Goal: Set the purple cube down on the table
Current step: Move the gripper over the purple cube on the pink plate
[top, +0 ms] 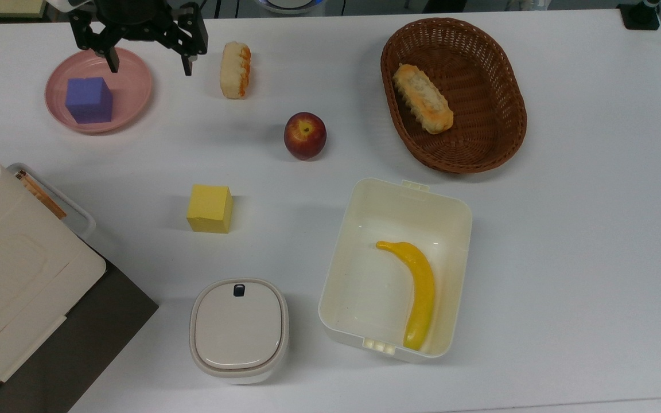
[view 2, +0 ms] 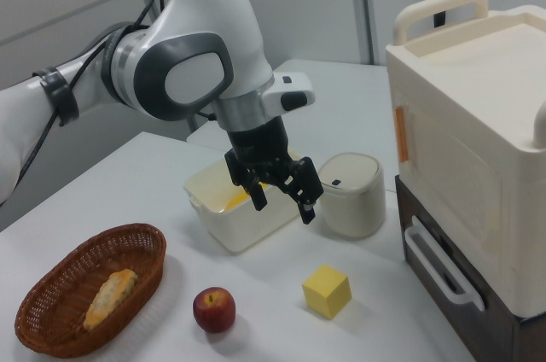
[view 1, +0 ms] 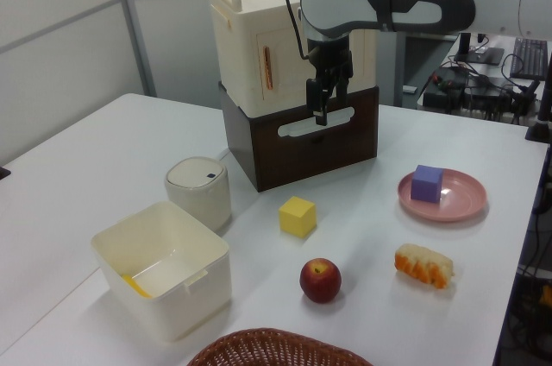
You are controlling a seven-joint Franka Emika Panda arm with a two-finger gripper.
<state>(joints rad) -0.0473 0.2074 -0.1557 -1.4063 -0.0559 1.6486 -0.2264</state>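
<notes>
Above the purple cube (top: 89,100) nothing stands, and the pink plate (top: 135,97) has a low rim. In the top view, bare worktop (top: 583,241) lies right of the plate before the bread roll (top: 234,69).

Your arm (view 2: 183,72): glossy white shells, dark grey joint covers, rounded bulky links. Black cable runs along forearm, strapped by black band. Gripper (view 2: 281,201) black, angular, two slim black jaws; white block at wrist.
</notes>
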